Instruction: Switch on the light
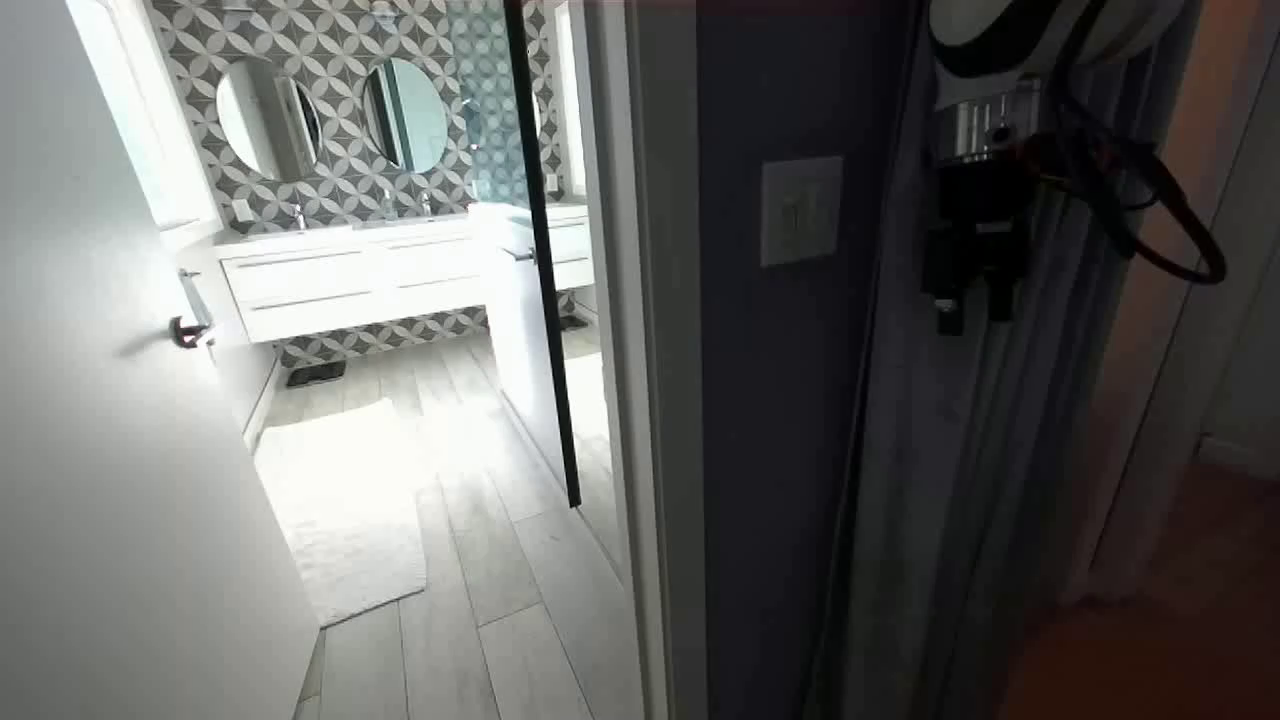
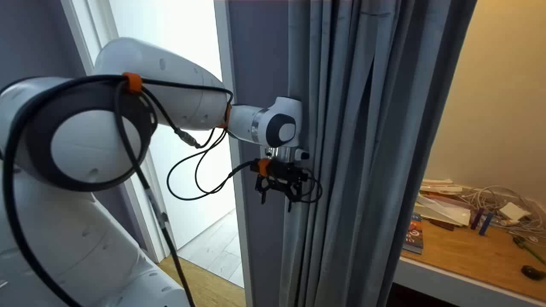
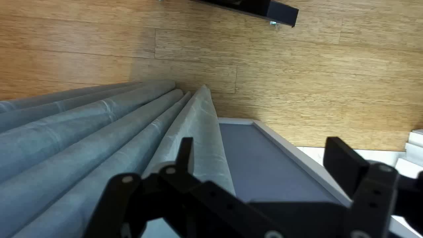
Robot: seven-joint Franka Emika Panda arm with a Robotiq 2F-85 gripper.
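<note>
The light's switch is a small pale rectangular wall plate with a flat rocker, on the dark wall beside the door frame in an exterior view. It is hidden or out of view in the other pictures, and no lamp shows. My gripper points downward in front of the curtain, to the right of the plate and apart from it, with its tips lower than the plate. It also points down in an exterior view. In the wrist view the gripper is open, its fingers wide apart with nothing between them.
A grey curtain hangs right beside the gripper. The door frame borders the wall strip. An open white door and a bathroom lie beyond. Cables loop from the arm. A cluttered desk stands past the curtain.
</note>
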